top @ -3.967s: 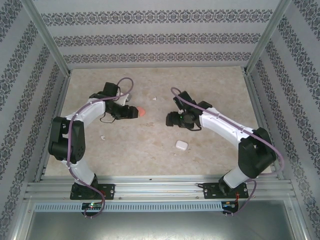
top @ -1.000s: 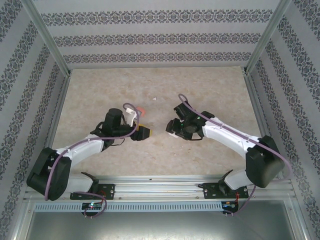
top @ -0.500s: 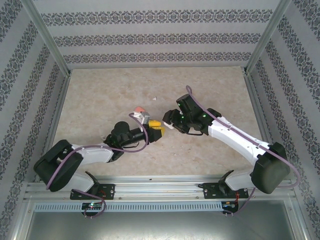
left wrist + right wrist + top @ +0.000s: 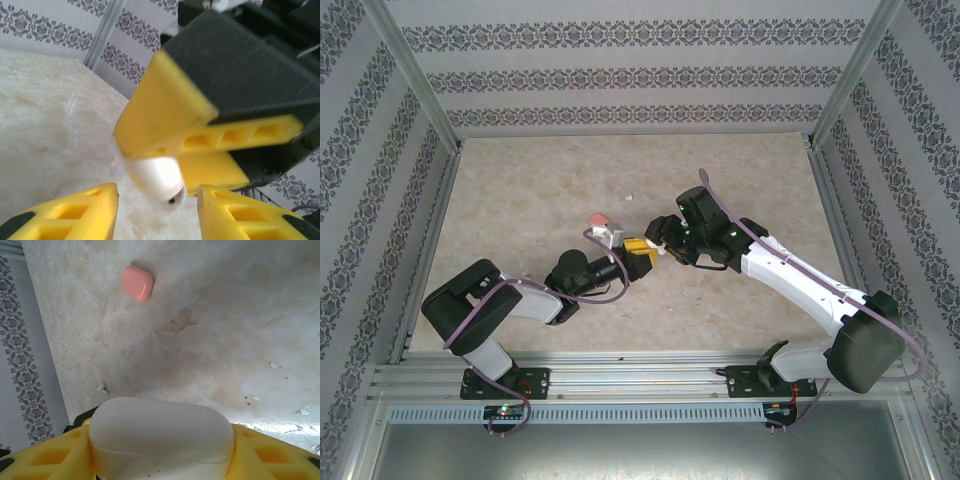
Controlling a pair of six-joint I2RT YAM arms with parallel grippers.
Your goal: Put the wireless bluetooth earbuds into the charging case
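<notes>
My right gripper (image 4: pixel 160 462) is shut on the white charging case (image 4: pixel 161 432), with a yellow finger on each side of it; the lid looks closed. From above, my right gripper (image 4: pixel 661 247) meets my left gripper (image 4: pixel 637 251) at the table's middle. My left gripper (image 4: pixel 157 212) is open, with one end of the white case (image 4: pixel 157 180) hanging just ahead of its gap and the right fingers (image 4: pixel 170 115) clamped above it. One white earbud (image 4: pixel 102 387) lies on the table beyond the case. Another white earbud (image 4: pixel 629 197) lies farther back.
An orange-pink case (image 4: pixel 137 283) lies closed on the marble tabletop (image 4: pixel 225 330); from above the orange-pink case (image 4: pixel 599 217) is just behind the left wrist. Patterned walls and metal posts (image 4: pixel 415 90) enclose the table.
The white case has left the table and is now in my right gripper. Both arms have swung inward until the grippers meet; the left arm has risen and stretched right.
</notes>
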